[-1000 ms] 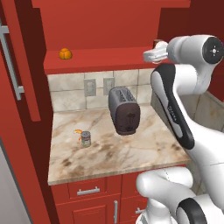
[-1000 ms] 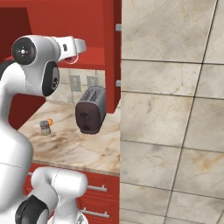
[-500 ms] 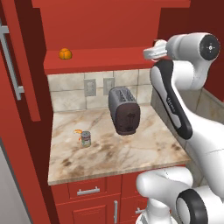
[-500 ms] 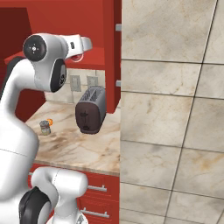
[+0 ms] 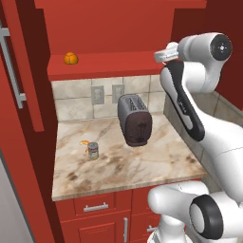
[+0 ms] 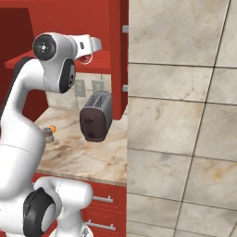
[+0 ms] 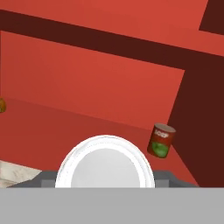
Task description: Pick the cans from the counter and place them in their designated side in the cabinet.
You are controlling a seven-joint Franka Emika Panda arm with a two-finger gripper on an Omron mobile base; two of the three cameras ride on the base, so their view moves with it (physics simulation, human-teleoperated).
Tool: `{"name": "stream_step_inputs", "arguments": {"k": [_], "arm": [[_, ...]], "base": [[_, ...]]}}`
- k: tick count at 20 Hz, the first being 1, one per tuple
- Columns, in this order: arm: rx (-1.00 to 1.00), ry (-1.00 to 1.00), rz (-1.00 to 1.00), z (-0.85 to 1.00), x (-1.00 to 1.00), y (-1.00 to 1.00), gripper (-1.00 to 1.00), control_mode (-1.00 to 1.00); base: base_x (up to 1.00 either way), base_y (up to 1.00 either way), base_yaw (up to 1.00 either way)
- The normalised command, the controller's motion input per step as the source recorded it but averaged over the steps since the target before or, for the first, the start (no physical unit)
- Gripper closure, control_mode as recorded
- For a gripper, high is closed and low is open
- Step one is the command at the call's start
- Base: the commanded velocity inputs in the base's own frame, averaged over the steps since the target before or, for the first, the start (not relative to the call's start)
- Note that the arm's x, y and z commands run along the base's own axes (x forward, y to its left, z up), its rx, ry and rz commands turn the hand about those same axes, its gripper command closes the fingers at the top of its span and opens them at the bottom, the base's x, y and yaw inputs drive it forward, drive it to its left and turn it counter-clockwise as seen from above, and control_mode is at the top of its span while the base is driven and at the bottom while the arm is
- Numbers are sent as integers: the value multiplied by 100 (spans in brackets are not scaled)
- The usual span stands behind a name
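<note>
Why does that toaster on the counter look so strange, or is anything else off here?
The dark toaster is sitting flat on the counter. The silver can stands upright beside it. On the cabinet shelf, a small orange fruit sits alone. Nothing looks spilled.

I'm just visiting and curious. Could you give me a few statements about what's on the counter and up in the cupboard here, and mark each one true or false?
1. A dark toaster stands on the counter. True.
2. A silver-grey can stands on the counter, left of the toaster. True.
3. The cabinet shelf holds a blue bowl. False: in the left base view an orange fruit sits on it.
4. The gripper holds a round white-topped can. True, as the hand view shows.
5. The can with the green-and-red label lies on the counter. False: it stands in the cabinet.
</note>
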Motion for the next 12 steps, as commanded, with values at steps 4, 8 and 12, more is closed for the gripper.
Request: {"name": "stream_step_inputs", "arguments": {"k": [4, 8, 12], "arm": [[-2, 2, -1, 0, 21, -10, 100, -100], [-1, 2, -1, 0, 24, -10, 100, -100], [-1, 2, 0, 0, 27, -7, 100, -100]], "base": [[0, 0, 0], [0, 0, 0], [0, 0, 0]]}}
